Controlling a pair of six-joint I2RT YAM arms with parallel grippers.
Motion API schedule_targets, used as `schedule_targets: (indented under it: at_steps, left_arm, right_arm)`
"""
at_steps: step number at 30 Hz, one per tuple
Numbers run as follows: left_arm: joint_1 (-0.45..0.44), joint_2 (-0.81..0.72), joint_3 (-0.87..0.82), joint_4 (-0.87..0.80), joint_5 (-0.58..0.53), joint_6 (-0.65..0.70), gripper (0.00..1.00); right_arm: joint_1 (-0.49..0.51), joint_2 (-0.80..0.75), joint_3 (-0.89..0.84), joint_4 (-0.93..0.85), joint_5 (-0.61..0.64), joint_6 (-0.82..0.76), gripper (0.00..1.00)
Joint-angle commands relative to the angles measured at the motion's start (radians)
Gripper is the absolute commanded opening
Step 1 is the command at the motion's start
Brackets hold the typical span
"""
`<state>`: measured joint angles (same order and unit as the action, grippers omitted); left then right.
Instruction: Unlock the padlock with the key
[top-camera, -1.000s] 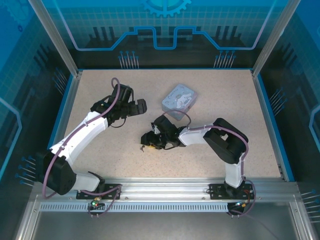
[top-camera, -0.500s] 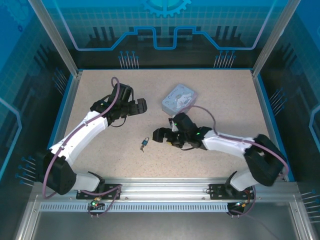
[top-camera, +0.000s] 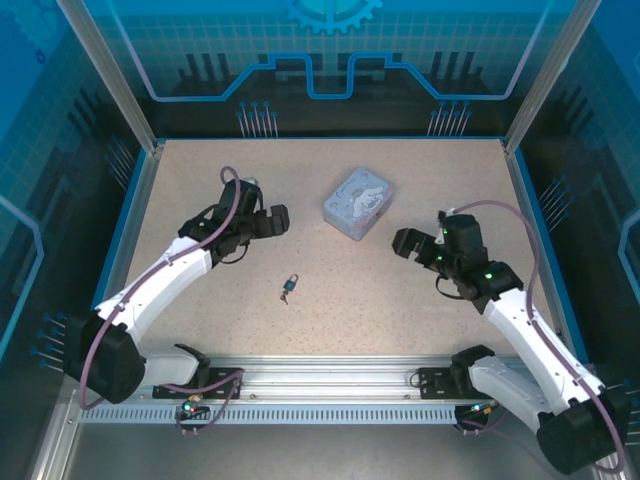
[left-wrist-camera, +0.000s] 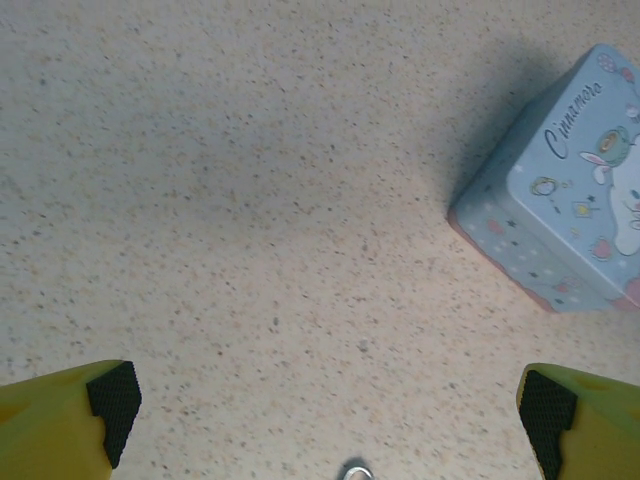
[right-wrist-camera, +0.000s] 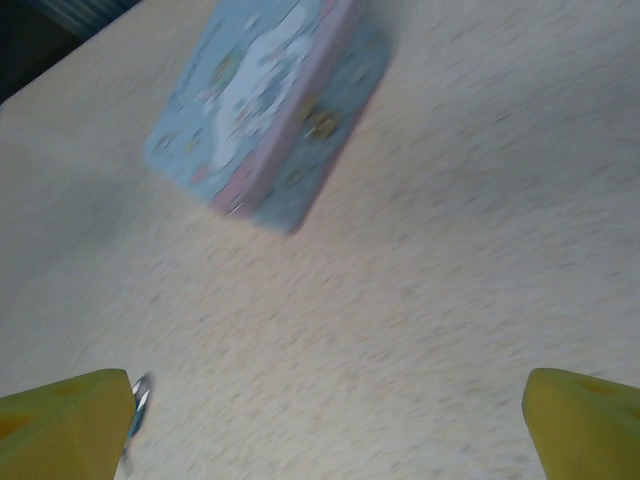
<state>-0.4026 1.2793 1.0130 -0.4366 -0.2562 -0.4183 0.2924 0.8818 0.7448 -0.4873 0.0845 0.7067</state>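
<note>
Cannot tell whether unlocked: tiny dark brass-glinting padlock (top-camera: 289, 286) lying nearward of pale blue rectangular tin box (top-camera: 358, 202); left gripper (top-camera: 270, 223), right gripper (top-camera: 408, 243) spread wide, empty.

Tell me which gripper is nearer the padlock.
Left. The left gripper is beyond the padlock, slightly to its left; the right gripper is farther off to its right.

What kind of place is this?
Likely a robot test booth: a metal frame and blue panels box in a speckled table, a left arm and right arm are bolted at its edge, with a tin and padlock on it.
</note>
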Motion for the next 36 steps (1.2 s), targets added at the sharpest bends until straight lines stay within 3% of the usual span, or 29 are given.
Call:
schedule_targets:
  at_steps: [1, 7, 12, 18, 22, 26, 28, 31, 36]
  left_arm:
    - [0.006, -0.056, -0.061, 0.146, -0.114, 0.101, 0.99]
    - [0.025, -0.121, -0.232, 0.420, -0.299, 0.248, 0.99]
    - [0.092, -0.138, -0.368, 0.660, -0.271, 0.412, 0.99]
    - [0.196, -0.108, -0.493, 0.872, -0.213, 0.450, 0.99]
    - [0.240, -0.065, -0.571, 1.006, -0.158, 0.452, 0.99]
    - [0.252, 0.021, -0.615, 1.138, -0.116, 0.472, 0.99]
    - [0.259, 0.085, -0.637, 1.238, -0.097, 0.493, 0.99]
    - [0.267, 0.174, -0.680, 1.369, -0.066, 0.493, 0.99]
    - [0.279, 0.202, -0.685, 1.406, -0.019, 0.499, 0.99]
  right_arm:
    - [-0.073, -0.023, -0.020, -0.004, 0.190, -0.081, 1.00]
    - [-0.165, 0.084, -0.024, 0.173, 0.325, -0.197, 1.00]
    - [-0.182, 0.221, -0.022, 0.317, 0.426, -0.325, 1.00]
    - [-0.183, 0.336, -0.147, 0.647, 0.449, -0.439, 1.00]
    - [-0.186, 0.410, -0.245, 0.888, 0.427, -0.510, 1.00]
    - [-0.192, 0.448, -0.285, 0.984, 0.362, -0.534, 1.00]
    - [-0.191, 0.447, -0.345, 1.145, 0.307, -0.610, 1.00]
    - [-0.216, 0.504, -0.447, 1.384, 0.294, -0.602, 1.00]
    - [-0.233, 0.538, -0.396, 1.318, 0.146, -0.636, 1.00]
